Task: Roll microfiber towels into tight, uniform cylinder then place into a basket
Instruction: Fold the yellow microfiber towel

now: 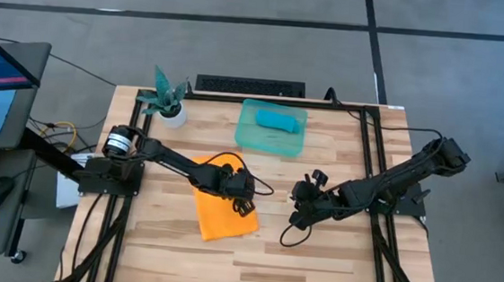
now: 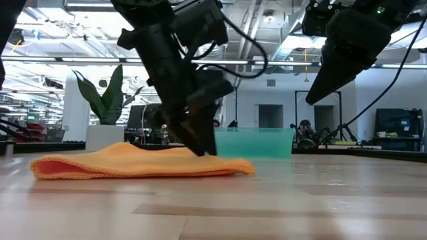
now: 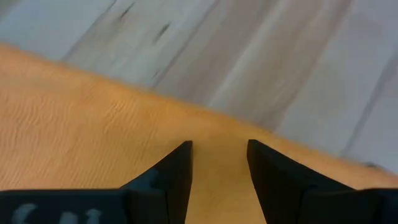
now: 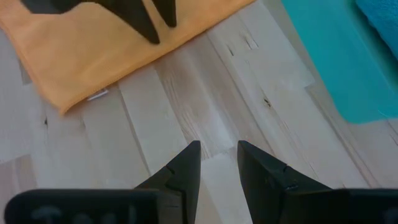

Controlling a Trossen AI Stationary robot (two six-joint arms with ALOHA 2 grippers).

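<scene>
The orange towel (image 1: 223, 202) lies flat and unrolled on the table (image 1: 332, 264), just left of the middle, with the left gripper (image 3: 219, 163) down on its right-hand edge. That gripper's fingers (image 3: 174, 174) stand parted with cloth showing between them; from the wrist view I cannot be sure whether they press the cloth or merely straddle it, though nothing looks pinched or lifted.

The risk sits here. If the fingers close on one layer only, or too near the edge, the towel may drag across the wood instead of folding over, and the roll would start loose or skewed. A crooked start would likely give a cone, not an even cylinder.

The right gripper (image 4: 219, 165) hangs above bare table just right of the towel, fingers parted and holding nothing. If it comes in late, the far side of the towel could lag and the roll go lopsided; if it crowds in, the two grippers might collide.

Farther back, the basket (image 1: 248, 139) already holds the blue towel (image 1: 279, 119), bundled toward its rear. A fat or slack orange roll may not settle beside it and could slump over the rim.
</scene>
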